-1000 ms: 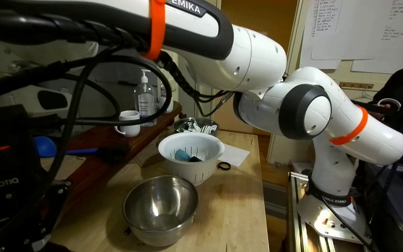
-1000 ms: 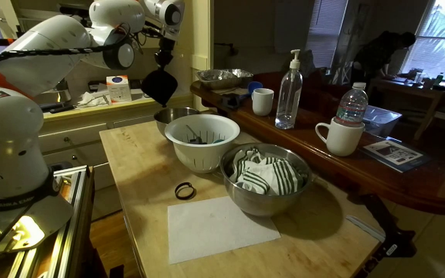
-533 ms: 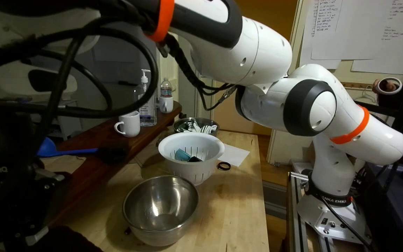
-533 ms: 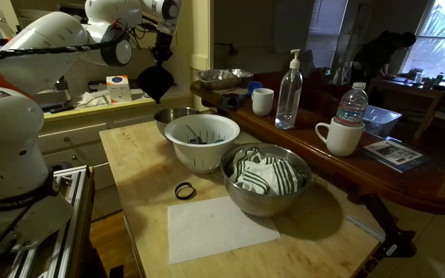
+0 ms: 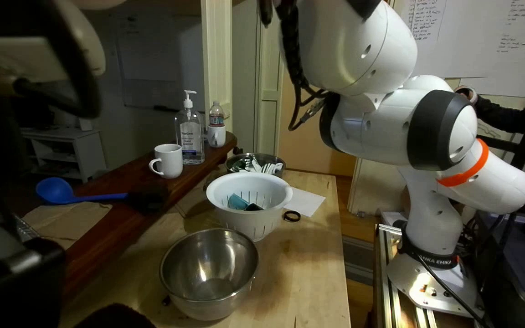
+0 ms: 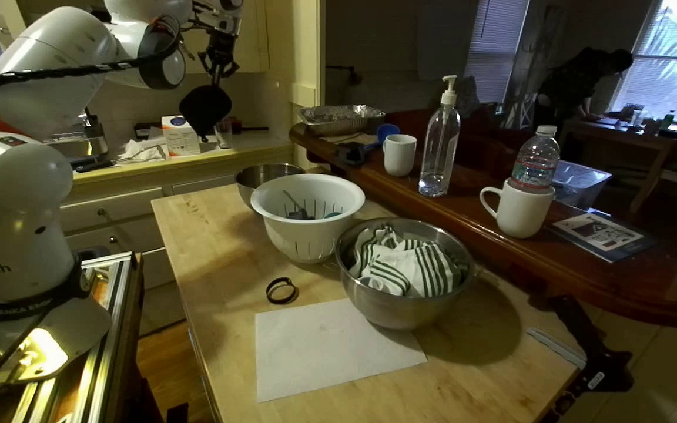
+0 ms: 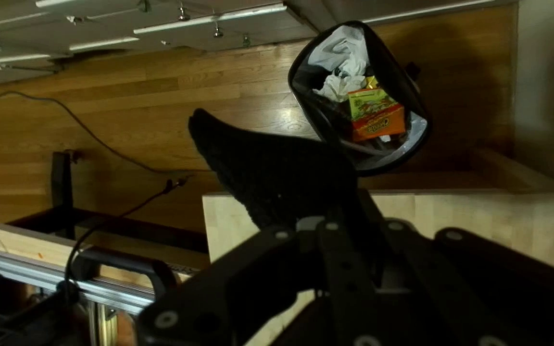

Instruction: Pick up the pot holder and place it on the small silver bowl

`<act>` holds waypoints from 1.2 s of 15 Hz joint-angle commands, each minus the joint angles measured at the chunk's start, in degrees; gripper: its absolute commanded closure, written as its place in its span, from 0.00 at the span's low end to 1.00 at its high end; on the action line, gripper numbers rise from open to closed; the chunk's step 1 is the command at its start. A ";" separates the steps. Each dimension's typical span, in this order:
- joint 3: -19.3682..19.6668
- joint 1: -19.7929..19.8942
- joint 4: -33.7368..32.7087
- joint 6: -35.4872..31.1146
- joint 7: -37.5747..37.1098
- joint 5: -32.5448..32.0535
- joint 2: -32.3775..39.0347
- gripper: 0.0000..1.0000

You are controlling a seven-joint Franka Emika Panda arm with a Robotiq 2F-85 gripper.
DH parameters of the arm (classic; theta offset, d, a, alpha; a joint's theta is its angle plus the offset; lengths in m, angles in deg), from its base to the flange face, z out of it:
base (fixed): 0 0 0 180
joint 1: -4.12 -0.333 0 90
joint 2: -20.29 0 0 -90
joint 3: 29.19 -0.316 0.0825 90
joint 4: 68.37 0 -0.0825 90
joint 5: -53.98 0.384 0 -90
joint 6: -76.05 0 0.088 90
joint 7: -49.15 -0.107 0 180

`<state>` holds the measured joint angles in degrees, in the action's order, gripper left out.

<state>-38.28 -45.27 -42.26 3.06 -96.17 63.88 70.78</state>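
My gripper (image 7: 342,206) is shut on the black pot holder (image 7: 277,168), which spreads out beyond the fingertips in the wrist view. In an exterior view the gripper (image 6: 216,81) holds the pot holder (image 6: 205,111) hanging high in the air, left of the small silver bowl (image 6: 249,187) and above it. In an exterior view the gripper (image 5: 16,269) is large and dark at the left edge, and only the pot holder's top edge (image 5: 114,317) shows at the bottom. The small silver bowl (image 5: 210,307) stands upright and empty on the wooden table (image 5: 303,278).
A white colander (image 5: 249,223) with teal and dark items stands beside the silver bowl. Beyond it is a larger metal bowl (image 6: 403,311) with striped towels. A raised wooden ledge (image 6: 468,200) holds mugs, a pump bottle (image 6: 439,147), a blue ladle (image 5: 57,191) and a foil tray (image 6: 341,120).
The gripper, still holding the pot holder, has moved left and slightly up in an exterior view, away from above the silver bowl. The bowls and colander have not visibly moved.
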 commanded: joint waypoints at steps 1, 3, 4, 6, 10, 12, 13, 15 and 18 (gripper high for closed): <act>0.00 -0.62 0.56 0.83 -11.89 1.39 -0.70 0.97; -0.09 -0.73 0.47 0.77 -17.33 1.60 -0.60 0.97; 11.43 0.54 11.47 -3.72 -10.87 10.48 -6.01 0.97; 11.38 -1.51 9.53 -2.72 -16.48 10.63 -5.07 0.97; 21.28 -1.29 11.48 -2.28 -9.81 17.05 -4.91 0.89; 23.24 -1.67 13.82 -2.37 -9.85 18.35 -6.37 0.89; 23.43 -1.94 14.45 -2.42 -9.88 18.37 -6.86 0.89; 23.71 -2.27 15.94 -1.40 -11.14 18.33 -7.88 0.97; 36.12 -6.84 27.61 -0.71 -10.48 25.02 -12.37 0.97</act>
<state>-13.51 -47.81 -26.02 1.97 -106.65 82.56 63.21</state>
